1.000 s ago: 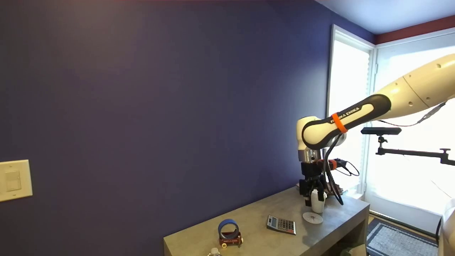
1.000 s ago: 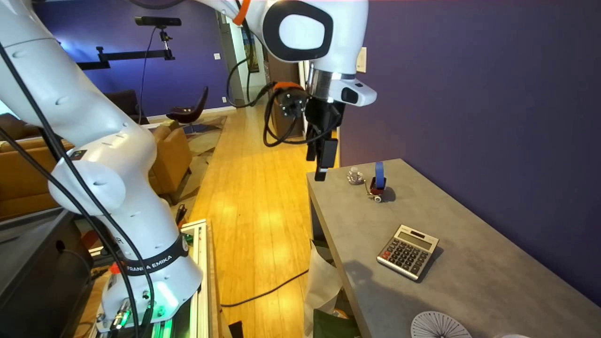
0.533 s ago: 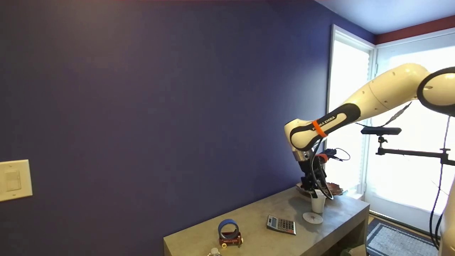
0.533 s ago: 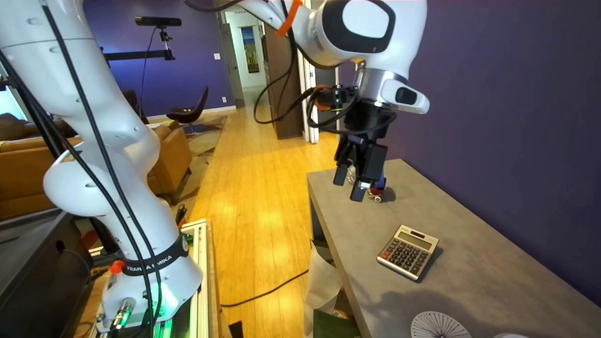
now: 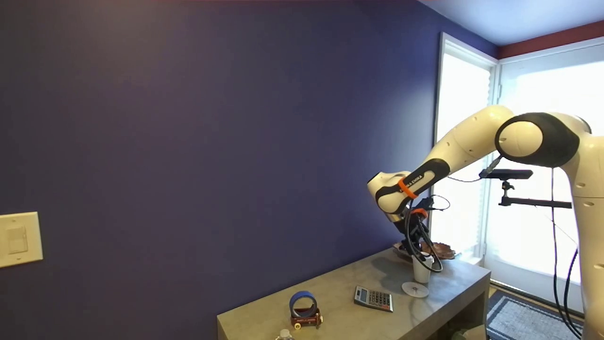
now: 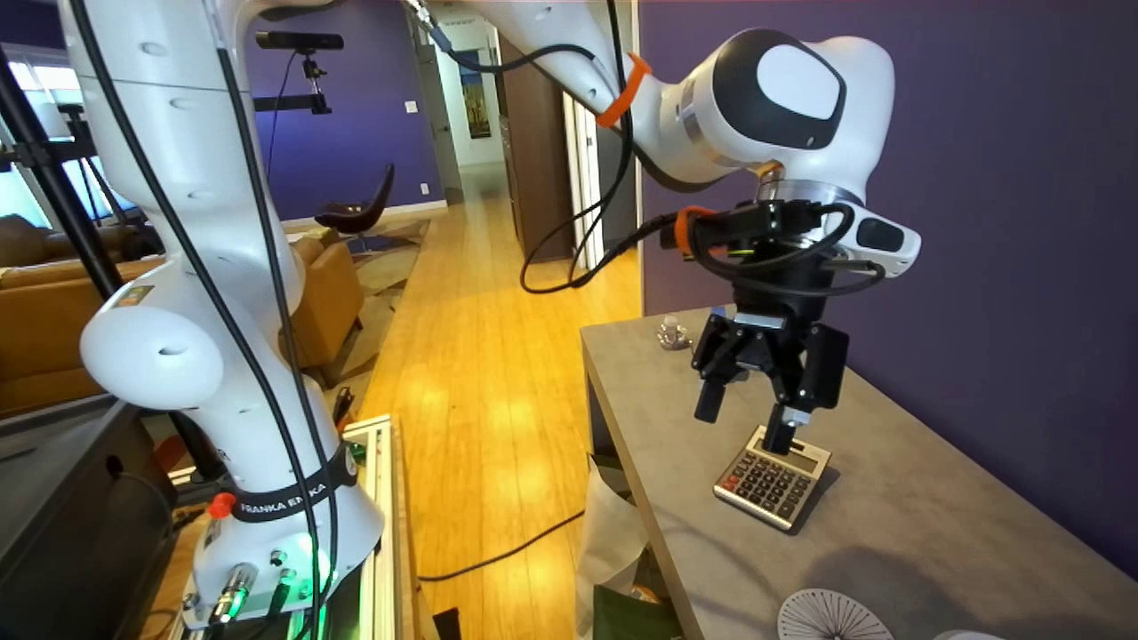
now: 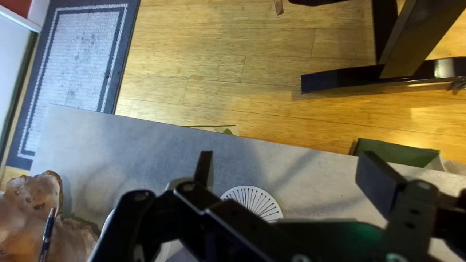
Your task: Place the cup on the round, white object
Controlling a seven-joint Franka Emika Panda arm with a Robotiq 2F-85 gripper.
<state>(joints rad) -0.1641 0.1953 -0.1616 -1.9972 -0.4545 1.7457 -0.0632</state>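
Observation:
The white cup stands upright on the grey table beside the round white object, a flat disc with dark radial lines. In an exterior view only the cup's rim shows at the bottom edge, near the disc. In the wrist view the disc is partly covered by the gripper's linkage, and the cup is mostly hidden behind it at lower left. My gripper is open and empty, tilted above the table near the calculator. In the wrist view the gripper shows widely spread fingers.
A calculator lies on the table. A blue tape ring on a small red cart and a small glass bottle stand farther along. A brown bowl with a pen stands beyond the cup. A purple wall borders the table.
My gripper has come from beside the table's edge to above the table, lower and towards the calculator, and has tilted and turned. The cup, disc and calculator have not moved.

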